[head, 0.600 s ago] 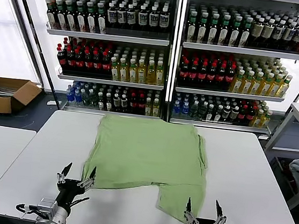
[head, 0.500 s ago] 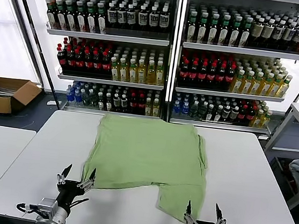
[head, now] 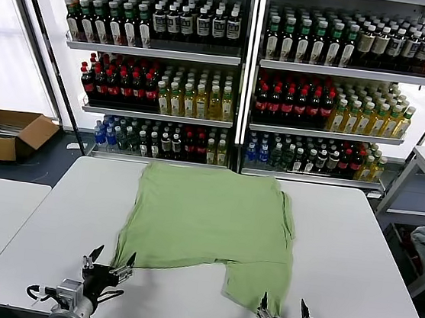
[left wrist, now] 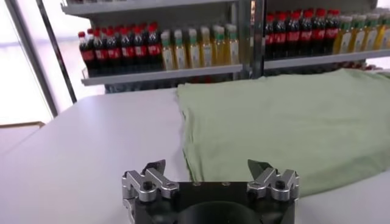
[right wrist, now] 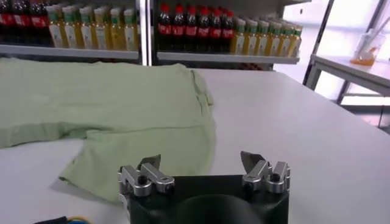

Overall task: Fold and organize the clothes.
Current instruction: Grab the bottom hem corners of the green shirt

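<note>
Both grippers have been lowered a little toward the table (head: 356, 244) since the earlier frames. Left gripper (head: 109, 259) is held spread, empty, just off the shirt (head: 209, 224) hem; right gripper (head: 282, 310) is likewise spread, empty, beside the near sleeve. Shirt is laid flat mid-table.

Shirt (head: 208, 228): plain light green, no print showing, beyond both claws. Tabletop (head: 354, 260): white. Left claw (head: 109, 261): black body, silver-grey fingers. Right claw (head: 282, 310): the same black and silver-grey. Shelf bottles (head: 244, 86), far past the claws: dark, red, yellow-green and clear rows. Box (head: 4, 134), far off the left claw's side: brown.
</note>
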